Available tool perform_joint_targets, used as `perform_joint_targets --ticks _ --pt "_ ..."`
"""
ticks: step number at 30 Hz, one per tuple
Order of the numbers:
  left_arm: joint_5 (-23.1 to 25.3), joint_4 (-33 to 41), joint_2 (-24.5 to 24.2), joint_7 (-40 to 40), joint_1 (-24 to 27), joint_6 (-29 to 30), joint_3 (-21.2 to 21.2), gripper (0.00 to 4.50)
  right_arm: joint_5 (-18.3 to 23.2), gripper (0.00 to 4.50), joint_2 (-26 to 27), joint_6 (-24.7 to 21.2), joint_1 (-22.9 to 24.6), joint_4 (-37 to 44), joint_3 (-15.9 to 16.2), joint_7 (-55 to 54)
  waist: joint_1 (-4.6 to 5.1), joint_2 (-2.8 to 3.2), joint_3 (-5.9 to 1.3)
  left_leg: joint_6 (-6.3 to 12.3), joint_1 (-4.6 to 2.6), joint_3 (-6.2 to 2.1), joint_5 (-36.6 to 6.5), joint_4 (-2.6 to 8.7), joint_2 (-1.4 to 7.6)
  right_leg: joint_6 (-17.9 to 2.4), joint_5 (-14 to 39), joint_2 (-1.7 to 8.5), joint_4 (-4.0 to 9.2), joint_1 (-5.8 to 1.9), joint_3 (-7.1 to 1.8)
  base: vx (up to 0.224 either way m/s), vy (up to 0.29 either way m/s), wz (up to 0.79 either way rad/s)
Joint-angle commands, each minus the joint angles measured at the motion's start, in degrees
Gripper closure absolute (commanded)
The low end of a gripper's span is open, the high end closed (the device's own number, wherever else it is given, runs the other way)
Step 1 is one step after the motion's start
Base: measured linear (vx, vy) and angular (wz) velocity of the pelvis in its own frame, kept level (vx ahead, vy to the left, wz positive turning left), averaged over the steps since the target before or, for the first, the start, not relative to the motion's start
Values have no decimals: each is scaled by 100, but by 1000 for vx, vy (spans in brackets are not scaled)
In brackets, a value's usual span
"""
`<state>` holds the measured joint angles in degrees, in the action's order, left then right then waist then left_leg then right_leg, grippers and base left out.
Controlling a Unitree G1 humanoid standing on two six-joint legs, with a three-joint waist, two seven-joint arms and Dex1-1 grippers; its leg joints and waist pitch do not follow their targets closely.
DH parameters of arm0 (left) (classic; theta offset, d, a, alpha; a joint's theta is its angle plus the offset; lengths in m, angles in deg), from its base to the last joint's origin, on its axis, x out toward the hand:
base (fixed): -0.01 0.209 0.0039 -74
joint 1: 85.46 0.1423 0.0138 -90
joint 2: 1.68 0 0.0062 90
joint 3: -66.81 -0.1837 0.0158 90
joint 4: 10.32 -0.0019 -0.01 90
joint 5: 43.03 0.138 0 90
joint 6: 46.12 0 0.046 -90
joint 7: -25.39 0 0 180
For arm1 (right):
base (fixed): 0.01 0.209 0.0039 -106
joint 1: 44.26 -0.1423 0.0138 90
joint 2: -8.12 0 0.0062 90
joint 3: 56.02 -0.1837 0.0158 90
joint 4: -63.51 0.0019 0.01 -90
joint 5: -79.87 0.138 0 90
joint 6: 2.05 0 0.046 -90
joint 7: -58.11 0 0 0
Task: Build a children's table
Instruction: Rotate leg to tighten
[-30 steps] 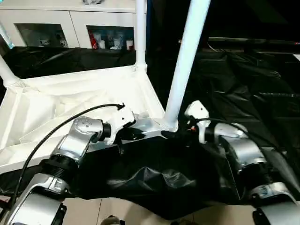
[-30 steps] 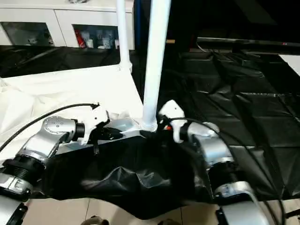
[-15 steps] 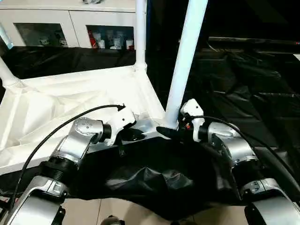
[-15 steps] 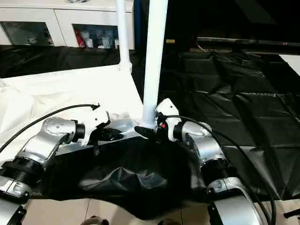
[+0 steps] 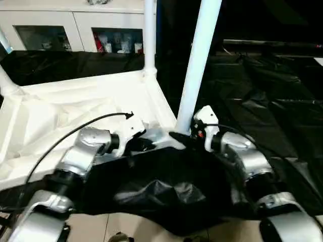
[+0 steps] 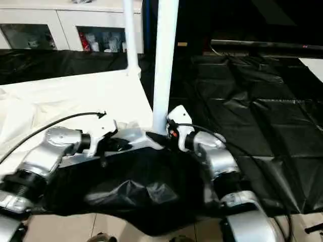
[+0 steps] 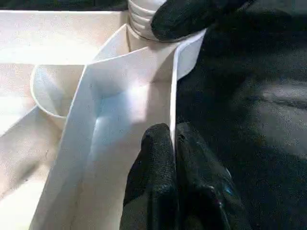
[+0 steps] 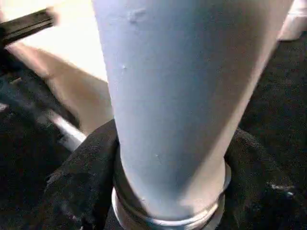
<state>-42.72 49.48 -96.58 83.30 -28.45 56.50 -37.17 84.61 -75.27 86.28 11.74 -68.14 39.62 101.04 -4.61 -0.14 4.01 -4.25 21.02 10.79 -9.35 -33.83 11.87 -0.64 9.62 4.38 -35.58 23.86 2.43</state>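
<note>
The children's table top (image 5: pixel 75 106) lies upside down on a black sheet, ribbed side up. White legs stand in its corner sockets: the near leg (image 5: pixel 199 60), a far leg (image 5: pixel 150 35) and another leg (image 5: pixel 6 80) at the left edge. My left gripper (image 7: pixel 173 143) is shut on the thin near rim (image 7: pixel 172 86) of the top, just left of the near leg's socket. My right gripper (image 5: pixel 180 138) is at the foot of the near leg (image 8: pixel 182 96), with a black finger (image 8: pixel 81 182) pressed against each side of it, just above the socket collar.
A white cabinet with glass doors (image 5: pixel 60 30) stands behind the table top. The crumpled black sheet (image 5: pixel 262 85) covers the ground to the right and in front. A black cable (image 5: pixel 65 136) loops over my left forearm. Tiled floor (image 5: pixel 101 227) shows at the near edge.
My right gripper has moved left to the foot of the near leg and its fingers have narrowed around it. My left gripper keeps its hold on the rim.
</note>
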Motion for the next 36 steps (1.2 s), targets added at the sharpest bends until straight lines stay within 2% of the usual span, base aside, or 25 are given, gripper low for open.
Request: perform_joint_targets --ticks 1,3,4,6,9,11,12,14,17,21,23,26,27,28,29,31,32,33,34,36 --pt "71 -341 264 -749 -173 186 155 450 -169 177 255 29 -27 -278 -57 -751 -5 46 -418 -106 -95 -54 -1807 412 74 -1092 1955 305 504 -242 -193 0 0 0" --pt "81 -506 460 -1113 -327 237 243 450 -209 178 429 -1 -62 -433 -169 -1318 0 35 -420 -158 -102 -62 -1855 416 69 -1048 2068 305 520 -235 -189 0 0 0" --pt "98 -696 693 -1476 -523 286 305 450 -253 178 647 -81 -127 -646 -290 -2024 5 37 -421 -164 -100 -59 -1852 419 71 -1042 2066 306 523 -233 -196 0 0 0" --pt "128 -879 930 -1805 -724 287 339 450 -288 178 884 -121 -224 -869 -345 -2610 -9 63 -447 -184 -93 -65 -1746 418 54 -1013 1931 299 516 -250 -187 0 0 0" --pt "248 -1110 1201 -2096 -937 65 262 450 -371 178 1243 -24 -447 -1173 -320 -3139 -15 74 -462 -131 -81 -56 -1708 413 43 -1009 1738 293 517 -247 -184 0 0 0" --pt "263 -1127 1228 -2090 -948 15 234 450 -332 178 1309 24 -462 -1177 -300 -2981 -35 73 -479 -73 -73 -53 -1676 406 44 -1000 1592 298 507 -271 -181 0 0 0" --pt "289 -1139 1248 -2044 -949 -89 192 450 -298 122 1377 112 -464 -1140 -274 -2733 -37 76 -478 -31 -63 -49 -1627 409 48 -1018 1473 296 499 -276 -180 0 0 0" --pt "292 -1104 1221 -1868 -913 -251 130 450 -318 107 1378 183 -475 -1076 -215 -2514 -39 71 -479 18 -51 -48 -1613 408 45 -1014 1449 299 503 -286 -175 0 0 0" --pt "221 -969 1060 -1477 -784 -363 75 450 -293 87 1120 284 -519 -943 -179 -2064 -27 56 -474 61 -27 -60 -1614 419 49 -992 1556 307 503 -312 -164 0 0 0" --pt "237 -943 836 -1114 -675 -649 -3 450 -353 53 706 316 -597 -852 -73 -1625 -15 72 -481 92 -32 -49 -1541 406 58 -1077 1458 306 495 -299 -170 0 0 0" --pt "213 -911 758 -978 -628 -672 -6 450 -393 53 531 287 -598 -786 -3 -1396 -20 63 -485 117 -26 -51 -1499 404 66 -1110 1372 300 485 -314 -164 0 0 0" --pt "100 -789 522 -469 -488 -713 3 450 -418 53 14 232 -524 -516 183 -406 -25 69 -479 141 -29 -45 -1518 401 76 -1163 1316 298 474 -312 -166 0 0 0" --pt "73 -774 488 -379 -471 -716 6 450 -415 53 -64 228 -511 -474 193 -214 -41 52 -486 173 -31 -38 -1478 389 83 -1194 1203 287 460 -324 -164 0 0 0" --pt "11 -636 289 93 -359 -837 -86 450 -294 53 -311 233 -420 -247 226 435 -72 61 -489 204 -33 -36 -1415 386 88 -1216 1110 285 450 -322 -162 0 0 0" --pt "11 -636 289 93 -359 -837 -86 450 -294 53 -311 233 -420 -247 226 435 -74 59 -489 229 -24 -34 -1401 384 95 -1236 1069 292 440 -325 -166 0 0 0" --pt "-29 -513 38 623 -230 -1002 -209 450 -151 53 -581 170 -326 -36 301 1097 -94 49 -497 280 -23 -31 -1372 376 106 -1276 1011 298 424 -328 -163 0 0 0" --pt "-30 -510 30 640 -225 -1005 -212 450 -147 53 -589 168 -324 -32 304 1116 -96 63 -488 290 -23 -22 -1362 378 110 -1315 1022 295 425 -310 -161 0 0 0" --pt "-45 -487 -36 780 -196 -1079 -236 450 -119 53 -653 178 -306 -7 327 1273 -93 53 -482 279 -24 -18 -1377 380 111 -1323 1052 293 431 -301 -163 0 0 0" --pt "-75 -472 -118 951 -171 -1155 -230 450 -61 53 -765 158 -283 35 403 1526 -101 55 -473 229 -46 -20 -1505 389 119 -1318 1249 301 447 -284 -163 0 0 0" --pt "-126 -435 -180 1091 -150 -1181 -206 450 -45 53 -847 134 -254 95 464 1717 -111 57 -468 190 -53 -24 -1580 398 122 -1296 1375 305 455 -281 -163 0 0 0"
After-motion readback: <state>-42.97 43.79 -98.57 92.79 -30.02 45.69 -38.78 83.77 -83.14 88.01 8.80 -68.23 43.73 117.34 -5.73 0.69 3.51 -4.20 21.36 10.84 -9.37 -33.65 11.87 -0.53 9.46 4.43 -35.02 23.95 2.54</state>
